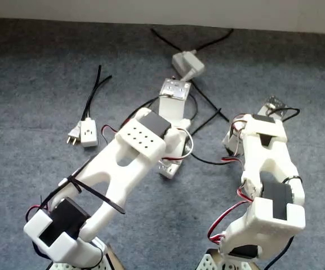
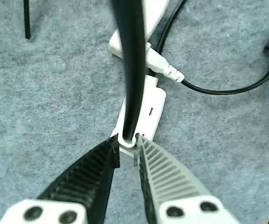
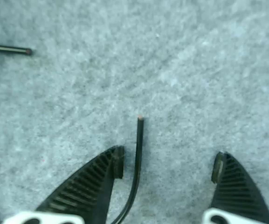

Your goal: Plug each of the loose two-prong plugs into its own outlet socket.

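While on plug (image 2: 146,105), left fingers (image 2: 94,172) together.

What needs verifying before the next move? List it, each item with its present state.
1. Left tool shut on the black-corded plug: ok.
2. That plug held over the white outlet block: ok.
3. Plug seated in a socket: cannot tell, the contact is hidden.
4. Right tool open and holding nothing: ok.
5. Black cable end lies between the right tool's fingers, a possible snag: not ok.
6. Second plug lies loose on the carpet, unplugged: not ok.
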